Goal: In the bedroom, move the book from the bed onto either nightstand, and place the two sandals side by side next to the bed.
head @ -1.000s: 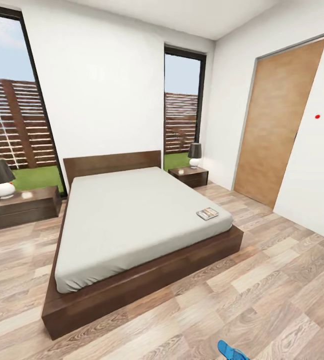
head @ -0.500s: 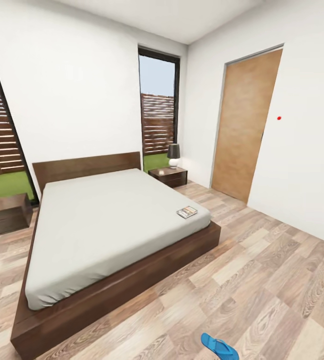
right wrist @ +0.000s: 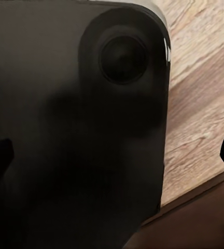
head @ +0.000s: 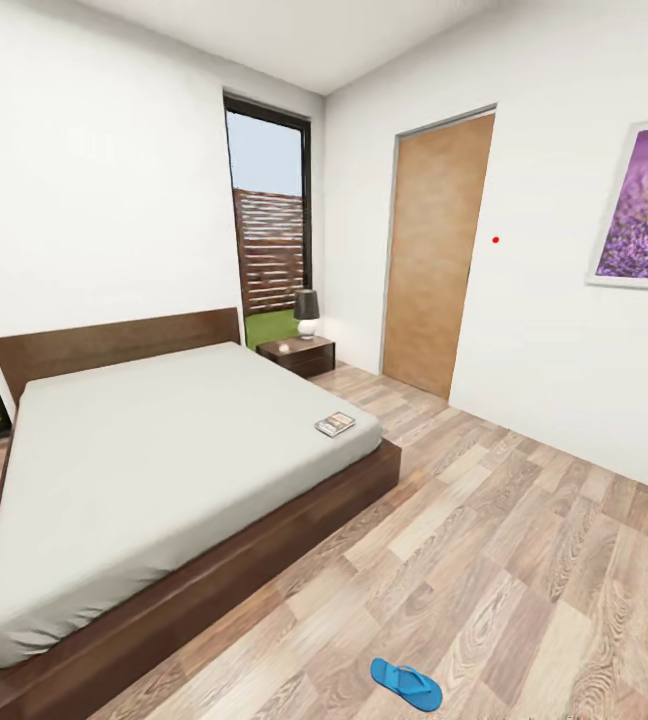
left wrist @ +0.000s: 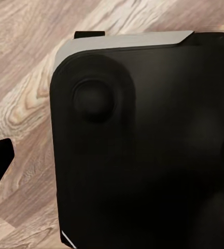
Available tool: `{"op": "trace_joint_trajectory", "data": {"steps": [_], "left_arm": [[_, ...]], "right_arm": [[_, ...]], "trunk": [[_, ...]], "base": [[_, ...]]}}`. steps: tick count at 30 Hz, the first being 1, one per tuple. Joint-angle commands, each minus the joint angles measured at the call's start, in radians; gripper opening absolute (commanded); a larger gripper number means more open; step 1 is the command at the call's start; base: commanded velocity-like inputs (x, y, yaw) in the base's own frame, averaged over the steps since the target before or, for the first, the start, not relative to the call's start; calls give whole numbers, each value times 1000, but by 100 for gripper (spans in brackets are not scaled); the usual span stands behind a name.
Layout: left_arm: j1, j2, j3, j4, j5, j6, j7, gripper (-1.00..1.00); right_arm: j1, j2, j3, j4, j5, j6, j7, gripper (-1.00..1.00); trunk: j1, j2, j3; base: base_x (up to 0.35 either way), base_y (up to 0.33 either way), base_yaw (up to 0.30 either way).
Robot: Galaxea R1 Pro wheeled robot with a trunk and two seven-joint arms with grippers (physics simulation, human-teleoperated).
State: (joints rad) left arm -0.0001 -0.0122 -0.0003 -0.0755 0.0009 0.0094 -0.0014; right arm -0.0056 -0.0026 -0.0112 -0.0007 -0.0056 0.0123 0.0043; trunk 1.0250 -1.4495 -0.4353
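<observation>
Head camera has swung right since a second ago; nothing itself moved. Book (head: 335, 424) lies on the bed (head: 164, 460) near its right foot corner, one sandal (head: 405, 683) on the floor (head: 524, 560). My wrist views show dark robot body over planks, fingertips barely visible; can't tell gripper opening.

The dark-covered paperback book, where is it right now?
In the head view, the dark-covered paperback book lies flat on the pale grey mattress, near its corner by the foot of the bed, on the side facing the wooden door.
</observation>
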Motion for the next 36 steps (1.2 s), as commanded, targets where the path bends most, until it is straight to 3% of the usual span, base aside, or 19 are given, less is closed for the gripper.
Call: {"op": "trace_joint_trajectory", "data": {"steps": [1, 18, 23, 27, 32, 36], "left_arm": [[0, 0, 0, -6, 0, 1, 0, 100], [0, 0, 0, -28, 0, -5, -2, 100], [0, 1, 0, -43, 1, -65, -1, 100], [0, 1, 1, -78, 1, -115, 0, 100], [0, 0, 0, -129, 3, -129, 0, 100], [0, 0, 0, -226, 4, -136, -1, 100]], "right_arm": [[-1, 0, -1, 0, -1, 1, 0, 100], [-1, 0, -1, -1, 0, 0, 1, 100], [-1, 0, -1, -5, 1, 0, 0, 100], [-1, -1, -5, -11, 1, -2, 0, 100], [-1, -2, -10, -23, 1, -23, 0, 100], [-1, -2, -12, -94, 1, -51, 0, 100]], "trunk": [[0, 0, 0], [0, 0, 11], [0, 0, 14], [0, 0, 17], [0, 0, 20], [0, 0, 23]], "base": [[0, 0, -277], [0, 0, -272], [0, 0, -266], [0, 0, -266], [0, 0, -264], [0, 0, -254]]}}
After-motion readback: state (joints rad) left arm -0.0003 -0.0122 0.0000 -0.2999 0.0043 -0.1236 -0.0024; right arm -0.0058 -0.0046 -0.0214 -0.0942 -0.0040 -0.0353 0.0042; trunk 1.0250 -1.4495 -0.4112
